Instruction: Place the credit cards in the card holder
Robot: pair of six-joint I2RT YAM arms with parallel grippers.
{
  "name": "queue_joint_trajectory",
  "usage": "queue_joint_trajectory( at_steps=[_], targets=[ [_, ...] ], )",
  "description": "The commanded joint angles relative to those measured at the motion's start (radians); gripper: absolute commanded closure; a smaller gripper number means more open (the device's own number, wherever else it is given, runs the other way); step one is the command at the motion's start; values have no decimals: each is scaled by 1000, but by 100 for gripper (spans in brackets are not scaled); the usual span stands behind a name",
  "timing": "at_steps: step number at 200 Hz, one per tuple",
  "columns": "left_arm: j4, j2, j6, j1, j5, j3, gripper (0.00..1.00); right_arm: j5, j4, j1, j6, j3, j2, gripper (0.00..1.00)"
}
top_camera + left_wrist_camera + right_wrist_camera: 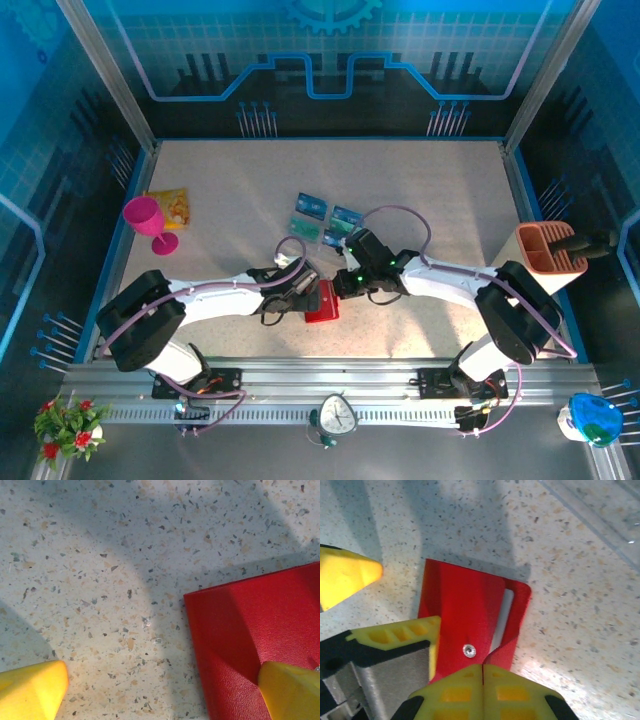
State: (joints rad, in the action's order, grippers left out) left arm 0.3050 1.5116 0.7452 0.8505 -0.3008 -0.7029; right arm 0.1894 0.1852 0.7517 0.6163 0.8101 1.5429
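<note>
Our right gripper (pixel 482 669) pinches the card holder (pixel 465 610), its long axis pointing straight ahead; our left gripper (pixel 161 675) gapes, one finger atop it.

Card holder (pixel 322 303) nearer, credit cards (pixel 312 207) beyond

The card holder (pixel 322 302) lies flat on the worktop (pixel 450 190), close to the near edge and about midway between the left and right edges. The credit cards (pixel 325 222) lie in a loose cluster behind it, toward the centre and apart from it.

The left gripper (pixel 308 292) stands at the holder's left side. One finger (pixel 292 690) is over the holder and the other is over bare worktop.

The right gripper (pixel 482 672) meets the holder's right edge.

A goblet (pixel 150 222) stands near the left edge, with a packet (pixel 170 205) just behind it. A slotted organizer (pixel 548 247) stands at the right edge.
</note>
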Motion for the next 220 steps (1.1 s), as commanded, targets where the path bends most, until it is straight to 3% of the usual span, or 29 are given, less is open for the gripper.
queue_joint_trajectory(
  at_steps=[1,133,220],
  targets=[
    [-29,42,-6,7,33,50,1,62,-72,2,45,11,41,100],
    [-40,24,3,7,40,59,1,53,-145,51,81,20,188,100],
    [29,-95,-5,8,28,49,1,33,-147,52,82,-19,188,100]
  ],
)
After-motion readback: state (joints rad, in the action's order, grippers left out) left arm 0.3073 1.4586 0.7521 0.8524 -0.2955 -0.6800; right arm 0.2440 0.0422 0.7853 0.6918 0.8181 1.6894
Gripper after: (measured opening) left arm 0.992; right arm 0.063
